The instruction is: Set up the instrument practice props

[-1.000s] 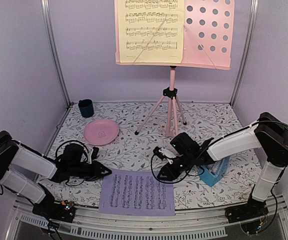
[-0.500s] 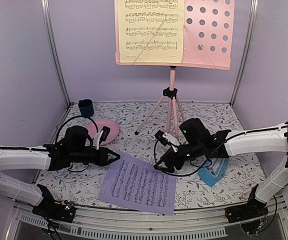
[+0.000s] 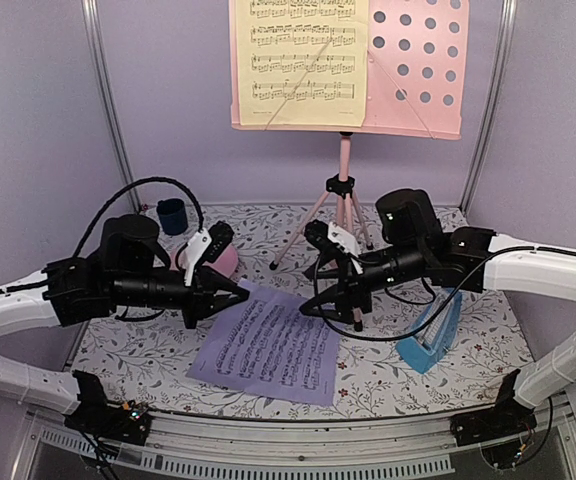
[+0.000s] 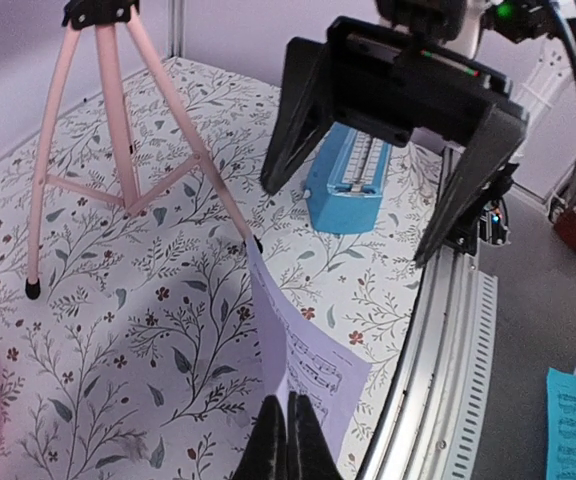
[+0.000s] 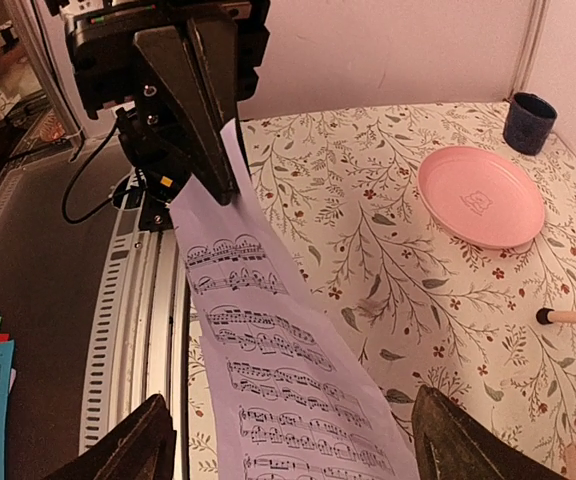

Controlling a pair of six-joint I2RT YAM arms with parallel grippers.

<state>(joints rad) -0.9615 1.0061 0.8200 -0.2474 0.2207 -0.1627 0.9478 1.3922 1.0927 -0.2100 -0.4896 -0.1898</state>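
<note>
The pink music stand (image 3: 411, 74) stands at the back on its tripod (image 3: 343, 205), with the yellow sheet (image 3: 298, 62) on the left half of its perforated desk. My left gripper (image 3: 238, 297) is shut on the far left corner of the lavender sheet (image 3: 268, 345) and holds that corner off the table; its closed fingers (image 4: 288, 410) pinch the sheet (image 4: 303, 355). My right gripper (image 3: 330, 314) is open wide over the sheet's right end (image 5: 293, 400), not touching it. The blue metronome (image 3: 430, 335) lies on the table at the right, also in the left wrist view (image 4: 353, 180).
The pink plate (image 3: 220, 262) sits half hidden behind my left gripper, with the dark blue cup (image 3: 172, 215) in the back left corner; both show in the right wrist view, plate (image 5: 480, 195) and cup (image 5: 528, 122). The metal rail (image 3: 298, 440) runs along the table's front edge.
Both arms have risen and reached toward the middle. My left gripper has taken the sheet's left corner and lifted it; the sheet has turned and tilted. My right gripper moved up and back.
</note>
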